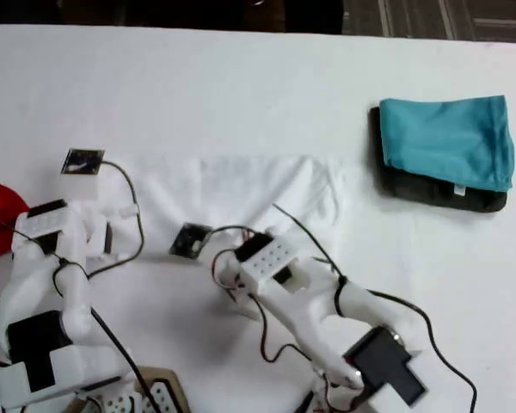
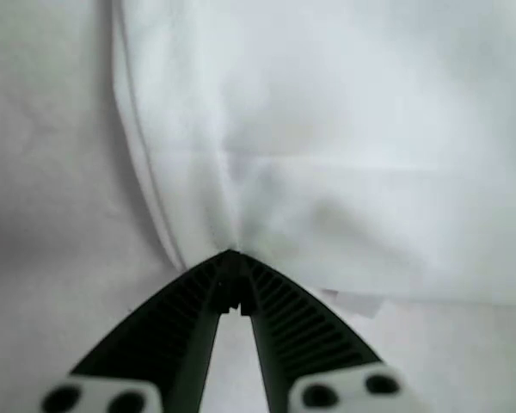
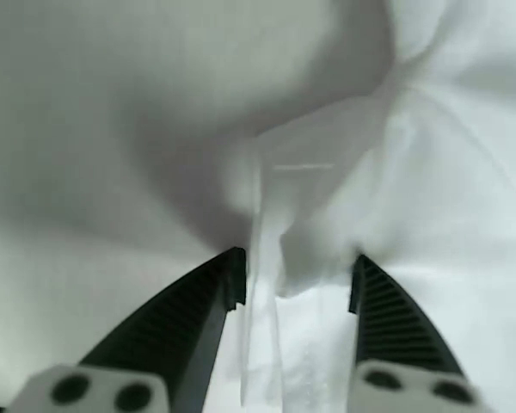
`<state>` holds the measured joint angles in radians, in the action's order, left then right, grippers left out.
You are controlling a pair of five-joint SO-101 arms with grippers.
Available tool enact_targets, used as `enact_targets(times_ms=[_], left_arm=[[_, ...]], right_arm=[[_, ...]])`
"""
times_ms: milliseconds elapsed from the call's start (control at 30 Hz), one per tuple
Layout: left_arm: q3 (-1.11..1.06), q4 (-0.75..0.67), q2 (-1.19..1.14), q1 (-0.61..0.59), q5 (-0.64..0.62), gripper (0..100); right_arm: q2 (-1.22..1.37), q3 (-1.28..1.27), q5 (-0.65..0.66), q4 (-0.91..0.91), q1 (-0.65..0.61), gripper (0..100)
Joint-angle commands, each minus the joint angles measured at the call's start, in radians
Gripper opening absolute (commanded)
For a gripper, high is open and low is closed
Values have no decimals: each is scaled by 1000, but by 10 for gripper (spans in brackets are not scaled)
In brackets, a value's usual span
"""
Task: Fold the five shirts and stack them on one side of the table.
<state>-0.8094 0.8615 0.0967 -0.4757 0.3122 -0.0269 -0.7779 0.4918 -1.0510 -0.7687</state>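
"Since the table [image 1: 241, 77] holds the white shirt [image 1: 232, 185] flat at its middle, and the teal shirt [image 1: 447, 138] on a dark one [image 1: 439, 198] at the right, what could go wrong?"

"A lopsided lift, I'd say. The left gripper [image 2: 232, 258] is pinched closed on the shirt's edge, but the right gripper [image 3: 297, 267] has its jaws apart around a ridge of cloth, gripping nothing."

"And room?"

"Bare table beyond the shirt's far edge. The teal shirt is well apart."
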Motion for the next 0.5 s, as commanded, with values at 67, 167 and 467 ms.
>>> enact_targets(times_ms=[67, 167, 467], left_arm=[[-1, -32, 0, -6, -5, 27], [-1, -32, 0, -6, -5, 27], [-1, -32, 0, -6, -5, 27]], right_arm=[[35, 2, 8, -22, -7, 41], [30, 20, 11, -35, 42, 19], [-113, 193, 169, -197, 236, 18]])
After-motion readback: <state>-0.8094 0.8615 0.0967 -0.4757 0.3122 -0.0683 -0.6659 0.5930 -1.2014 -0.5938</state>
